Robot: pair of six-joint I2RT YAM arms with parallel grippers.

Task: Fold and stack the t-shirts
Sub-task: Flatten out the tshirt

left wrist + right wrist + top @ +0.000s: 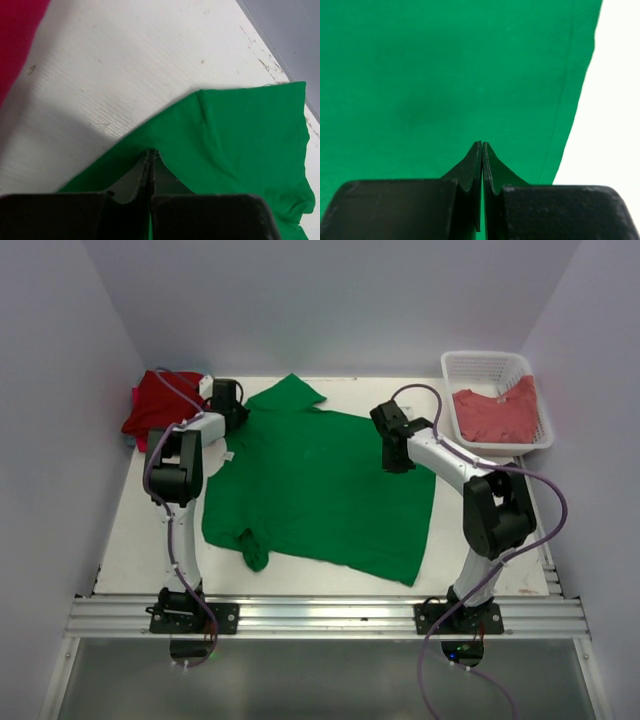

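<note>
At least four tees are in sight. The green tee (320,490) lies spread flat across the middle of the table (135,540), one sleeve toward the far edge and the other bunched at the near left. A red tee (160,405) sits heaped in the far left corner, a pink one showing under it. A salmon tee (495,415) lies in the basket (480,358) at far right. My left gripper (151,152) has its fingers pressed together at the green tee's far left edge; I cannot tell whether cloth is pinched. My right gripper (482,144) is closed too, over the green tee near its right hem.
</note>
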